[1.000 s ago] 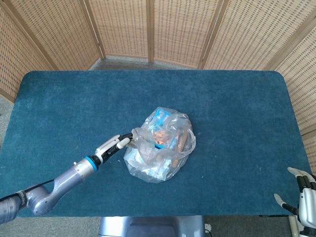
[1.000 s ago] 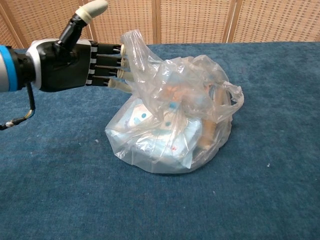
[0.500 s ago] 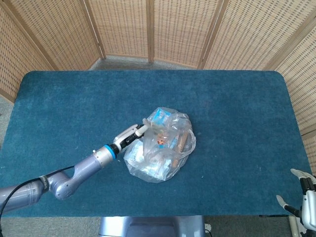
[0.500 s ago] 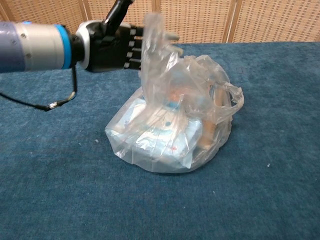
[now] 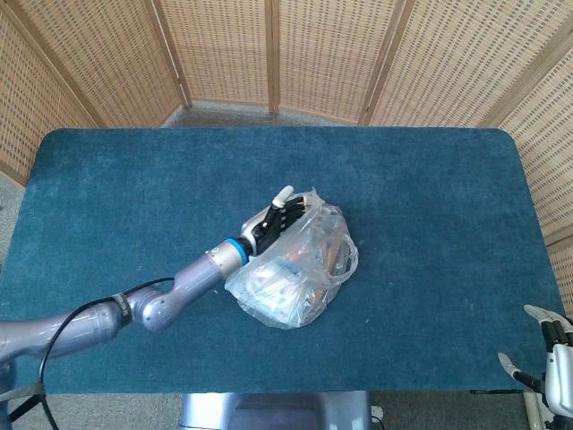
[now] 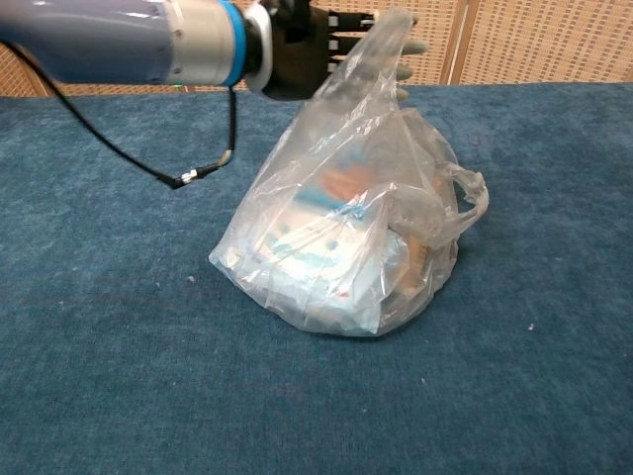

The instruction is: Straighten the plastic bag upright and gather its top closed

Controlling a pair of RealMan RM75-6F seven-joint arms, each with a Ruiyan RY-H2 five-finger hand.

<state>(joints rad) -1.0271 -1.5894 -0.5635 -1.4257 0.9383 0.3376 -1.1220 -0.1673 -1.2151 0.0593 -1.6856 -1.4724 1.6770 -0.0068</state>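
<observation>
A clear plastic bag [image 5: 300, 269] with boxed and wrapped goods inside sits mid-table. In the chest view the bag [image 6: 346, 247] is stretched up into a peak just right of its middle. My left hand [image 6: 316, 40] is at that peak and holds the bag's upper left handle, with the film draped over its fingers. From the head view the left hand [image 5: 271, 221] lies against the bag's upper left edge, thumb raised. The bag's other handle [image 6: 465, 198] droops loose on the right. My right hand [image 5: 555, 354] hangs off the table's near right corner, fingers apart, holding nothing.
The blue felt table [image 5: 430, 179] spreads wide around the bag on all sides. A wicker screen [image 5: 269, 54] stands behind the far edge. A black cable [image 6: 188, 178] dangles from my left forearm above the cloth.
My left hand has moved up and right with the bag's left handle, pulling that side from a slumped heap into a taut peak. The right hand has stayed put.
</observation>
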